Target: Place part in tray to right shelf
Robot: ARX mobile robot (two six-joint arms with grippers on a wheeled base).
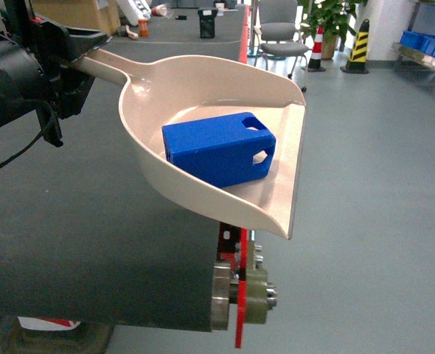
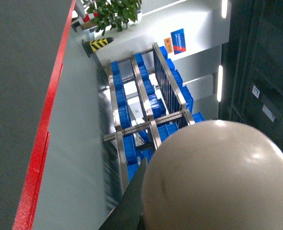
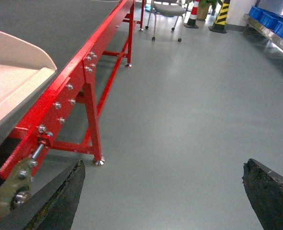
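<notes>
The part is lying in the tray, one blue block only, and it is being seen in the head view alone. Its long axis is running from left to right across the tray floor, with the holed lug end pointing right, toward the flat front lip. One tray is in view, held above the edge of the red-framed table; its handle is reaching up and left into the left gripper. The handle appears to be clamped there.

In the left wrist view the rounded beige tray is filling the lower right, and beyond it the steel shelf with its blue crates is being shown, a thing barely glimpsed at the head view's right edge. In the right wrist view the right gripper is being held over the grey floor with its two fingers spread wide and nothing between them; the tray's lip and the table frame are lying to its left. One chair and two striped posts are standing far off.
</notes>
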